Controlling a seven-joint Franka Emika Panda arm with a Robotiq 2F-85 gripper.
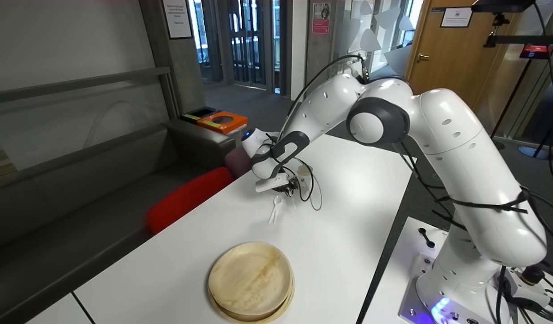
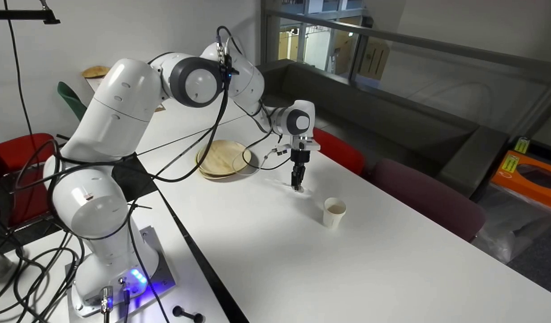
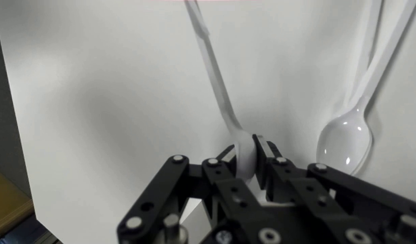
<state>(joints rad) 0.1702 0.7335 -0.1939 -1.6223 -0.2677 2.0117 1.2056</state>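
Note:
My gripper (image 3: 244, 144) is shut on a white spoon (image 3: 246, 156), whose bowl is tilted on edge between the two fingers. The handle of this spoon runs up toward the top of the wrist view; I cannot tell whether it touches the table. To the right lies another white spoon (image 3: 345, 140), with a second white handle (image 3: 367, 51) alongside it, its far end out of view. Low over the white table (image 2: 275, 251), the gripper (image 2: 297, 185) points downward in an exterior view. Loose cutlery (image 1: 275, 207) shows just in front of it in an exterior view.
A pale paper cup (image 2: 334, 214) stands near the gripper. Stacked wooden plates (image 1: 251, 279) sit farther along the table. Red (image 1: 188, 198) and maroon (image 2: 427, 197) chairs line the sofa side. Cables (image 2: 266, 168) hang loosely by the wrist.

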